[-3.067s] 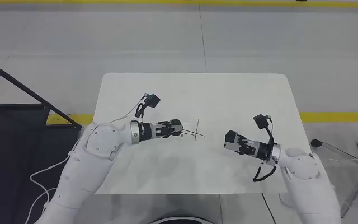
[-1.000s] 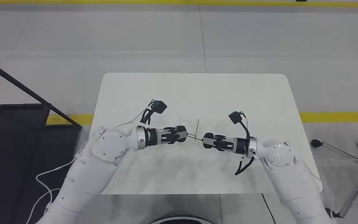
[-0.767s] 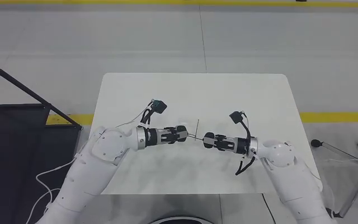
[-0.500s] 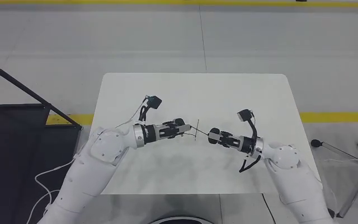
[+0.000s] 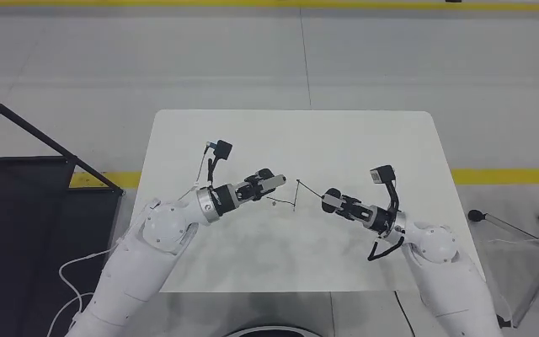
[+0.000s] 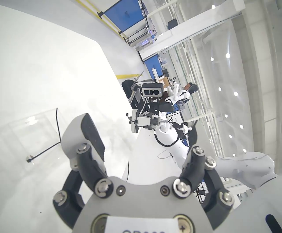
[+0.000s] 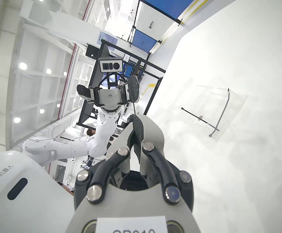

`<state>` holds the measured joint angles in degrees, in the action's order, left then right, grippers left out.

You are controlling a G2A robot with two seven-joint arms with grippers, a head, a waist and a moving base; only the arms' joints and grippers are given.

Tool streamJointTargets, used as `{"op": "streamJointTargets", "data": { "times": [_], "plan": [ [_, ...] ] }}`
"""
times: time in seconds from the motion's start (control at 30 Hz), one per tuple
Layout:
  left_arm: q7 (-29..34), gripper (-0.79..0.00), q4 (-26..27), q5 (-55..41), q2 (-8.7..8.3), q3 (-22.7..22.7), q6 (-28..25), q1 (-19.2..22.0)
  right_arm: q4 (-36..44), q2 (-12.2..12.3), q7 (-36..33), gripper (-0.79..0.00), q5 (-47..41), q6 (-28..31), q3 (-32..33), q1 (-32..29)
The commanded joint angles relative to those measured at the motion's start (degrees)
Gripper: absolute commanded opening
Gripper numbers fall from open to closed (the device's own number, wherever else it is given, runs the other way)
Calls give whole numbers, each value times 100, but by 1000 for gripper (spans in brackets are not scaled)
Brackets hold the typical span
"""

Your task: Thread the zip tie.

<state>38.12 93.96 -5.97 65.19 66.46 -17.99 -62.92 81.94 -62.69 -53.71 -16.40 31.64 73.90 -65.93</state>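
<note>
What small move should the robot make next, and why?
Probably moving the left fingers across to the zip tie to pinch its free end. The tie is up off the bench, held by the right arm; the left fingers are open, the right fingers shut on one end. I see no closed loop.

White bench [image 5: 362, 135], rounded corners, on pale grey floor [image 5: 168, 59]. Yellow floor line [image 5: 497, 176] either side. Black frame [image 5: 34, 129] alongside. Round ceiling lights [image 6: 227, 54], blue panels [image 6: 123, 11] beyond.
</note>
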Motion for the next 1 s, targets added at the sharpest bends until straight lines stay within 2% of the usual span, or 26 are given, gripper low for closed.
{"op": "streamJointTargets", "data": {
  "times": [0.0,0.27,0.47,0.67,0.87,0.97],
  "plan": [
    [-1,0,0,-1,0,0,0,0,-1,0,0,-785,1,0,-1,1],
    [-54,0,26,101,5,-48,29,-37,-1,0,0,-785,1,0,-1,1],
    [-985,0,-34,511,126,-454,-243,-83,174,-22,406,-785,-3,-190,-60,-114],
    [-1751,0,-392,1048,279,-929,-720,56,117,-28,433,-785,-245,-228,-54,-94],
    [-2602,0,-690,1542,419,-1206,-1151,130,77,-28,359,-785,-228,-263,-89,-39],
    [-2821,0,-835,1723,471,-1315,-1276,144,70,-29,336,-785,-234,-255,-109,-23]
  ]
}}
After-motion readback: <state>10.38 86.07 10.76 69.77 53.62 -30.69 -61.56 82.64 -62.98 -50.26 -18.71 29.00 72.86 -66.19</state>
